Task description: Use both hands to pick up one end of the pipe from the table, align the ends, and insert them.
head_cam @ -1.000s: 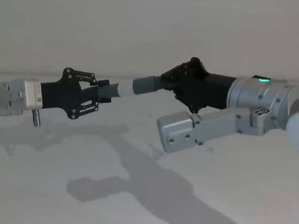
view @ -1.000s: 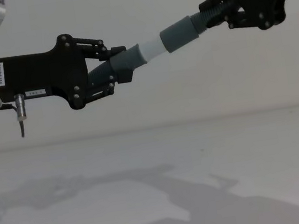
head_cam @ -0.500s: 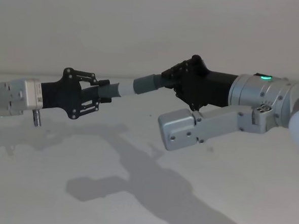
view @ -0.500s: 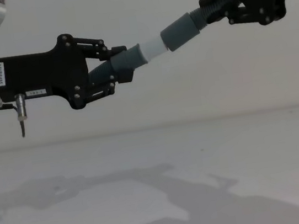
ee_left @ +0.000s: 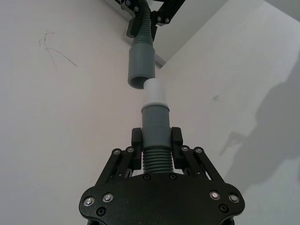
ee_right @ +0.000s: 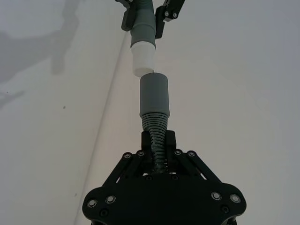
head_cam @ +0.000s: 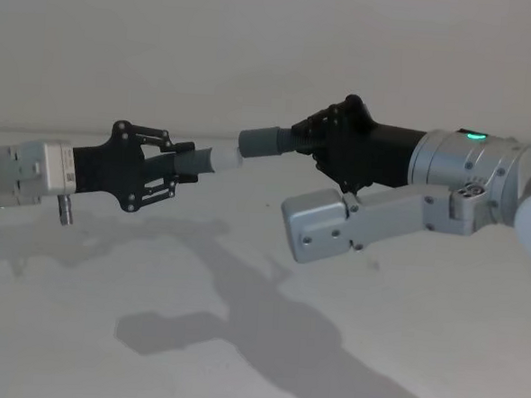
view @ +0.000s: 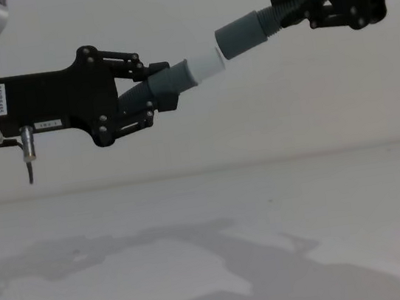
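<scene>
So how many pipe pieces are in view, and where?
2. The dark grey ribbed tube with a white tip sits in the left pincer; the dark grey tube with a wide collar, in the right pincer.

The right tool [ee_right: 158, 140] clamps a ribbed pipe [ee_right: 155, 125], its grey collar [ee_right: 153, 96] just beside the white tip [ee_right: 143, 60].

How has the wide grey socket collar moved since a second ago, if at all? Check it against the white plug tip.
Yes. In the chest view the grey socket collar has lifted and slightly back off the unmoved white plug tip.
</scene>
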